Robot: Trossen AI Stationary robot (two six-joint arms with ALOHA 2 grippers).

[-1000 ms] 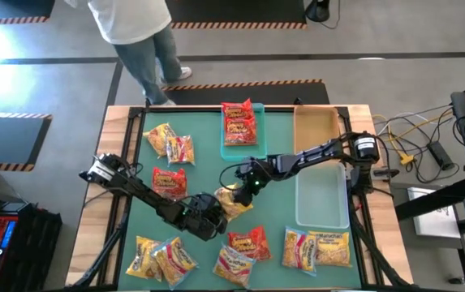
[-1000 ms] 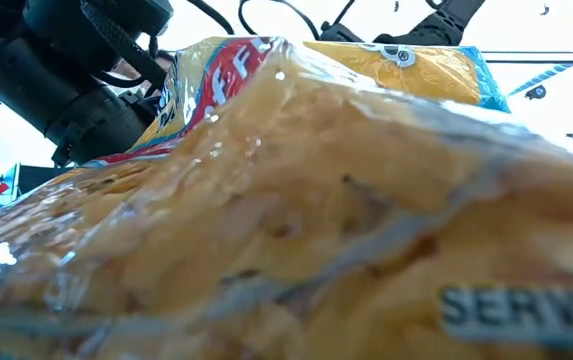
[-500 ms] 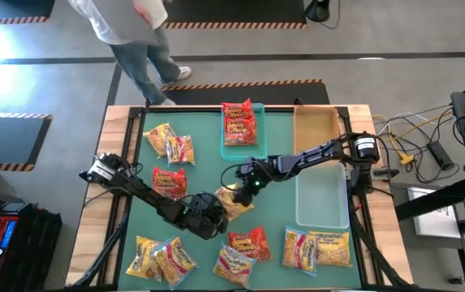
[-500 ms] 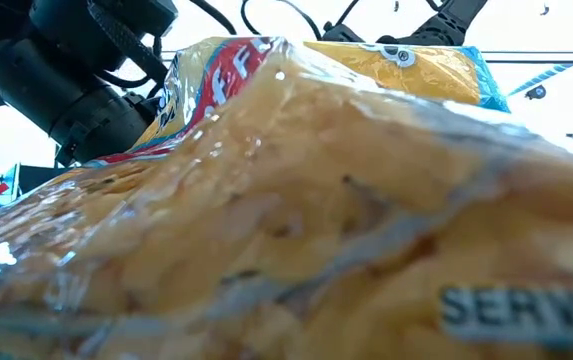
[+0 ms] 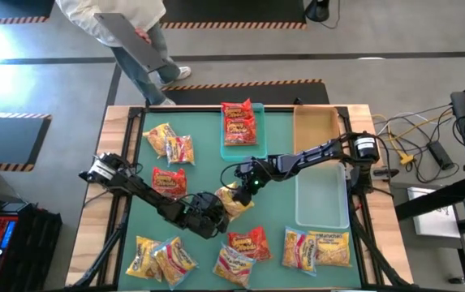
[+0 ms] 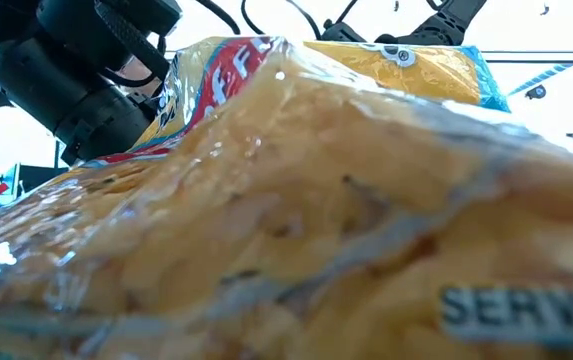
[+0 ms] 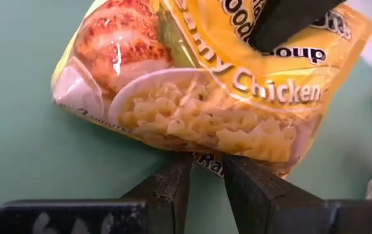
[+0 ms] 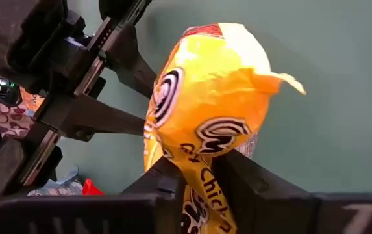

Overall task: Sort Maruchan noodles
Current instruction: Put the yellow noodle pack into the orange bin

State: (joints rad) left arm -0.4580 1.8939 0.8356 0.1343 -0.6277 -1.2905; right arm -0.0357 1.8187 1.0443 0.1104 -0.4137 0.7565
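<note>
Centre frame, the right claw (image 8: 198, 170) has just pressed together on a yellow chicken noodle packet (image 5: 234, 201), whose opposite edge the left claw (image 7: 205, 162) also pinches. With both arms now on it and the packet raised off the green surface (image 5: 208, 166), the hand-over looks to be at its midpoint; the left would need to release next.

About six packets (image 5: 317, 247) lie along the lower edge, overlapping too much for an exact count. One sits at middle left (image 5: 170, 180) and two at upper left (image 5: 171, 142). Two red ones (image 5: 238, 120) fill the teal tray (image 5: 252, 148). The tan tray (image 5: 315, 130) and clear tray (image 5: 321, 199) hold none. One person (image 5: 127, 16) stands beyond, carrying a grey board.
</note>
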